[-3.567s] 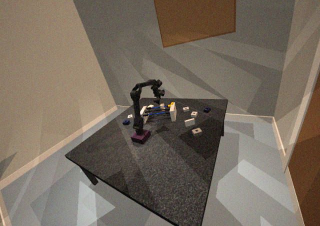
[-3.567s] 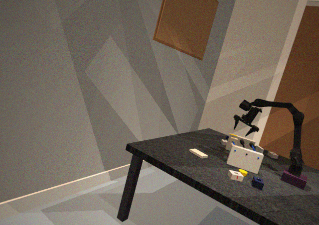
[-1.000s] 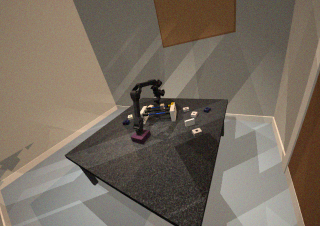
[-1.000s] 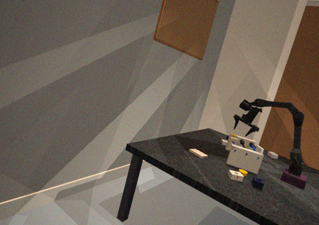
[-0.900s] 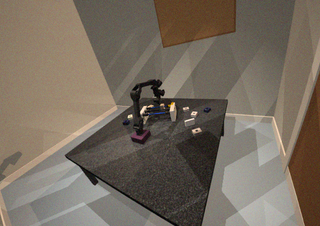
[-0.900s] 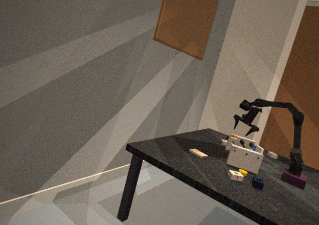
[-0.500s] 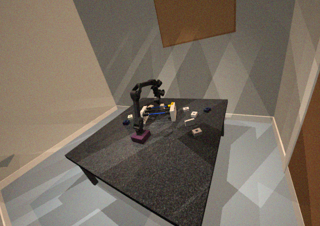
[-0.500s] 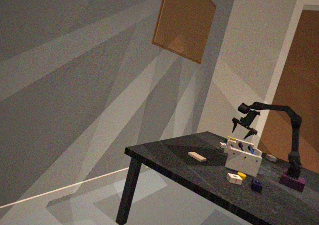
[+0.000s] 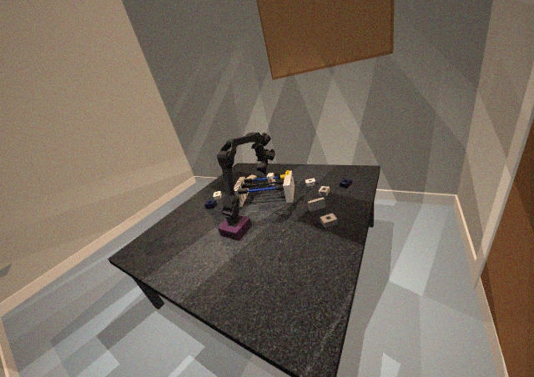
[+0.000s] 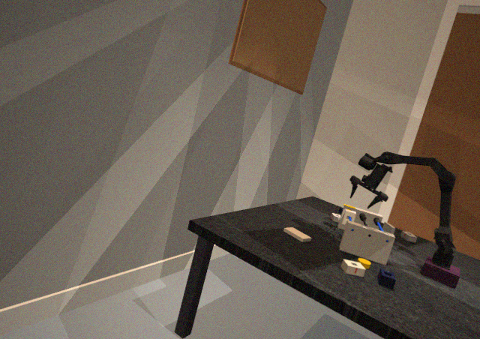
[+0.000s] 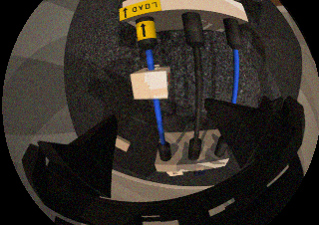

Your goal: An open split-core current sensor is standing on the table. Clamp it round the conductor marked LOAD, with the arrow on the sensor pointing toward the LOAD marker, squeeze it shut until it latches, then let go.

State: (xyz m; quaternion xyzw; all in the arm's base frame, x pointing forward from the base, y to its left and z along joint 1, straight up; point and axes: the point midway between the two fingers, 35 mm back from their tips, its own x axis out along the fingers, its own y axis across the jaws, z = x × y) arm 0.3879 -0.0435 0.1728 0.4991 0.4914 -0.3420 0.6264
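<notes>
The black six-joint arm [image 9: 227,178] [image 10: 445,196] rises from a maroon block base [image 9: 228,230] [image 10: 433,273], reaches out level at the top and bends down at the wrist. Its black two-fingered gripper [image 9: 261,170] [image 10: 360,202] [image 11: 161,112] hangs tilted above the conductors, fingers wide apart with nothing between them.

The cream, box-shaped current sensor [image 9: 270,177] [image 10: 349,217] [image 11: 147,84] sits around the blue LOAD conductor [image 11: 159,120], between the two pale upright end plates, nearer the one with the yellow LOAD label [image 11: 141,9]. In the wrist view, its longer visible side lies across the conductor. Its arrow cannot be made out, so its pointing direction is unclear, as is whether it is latched. The label's arrow points up in that view.
</notes>
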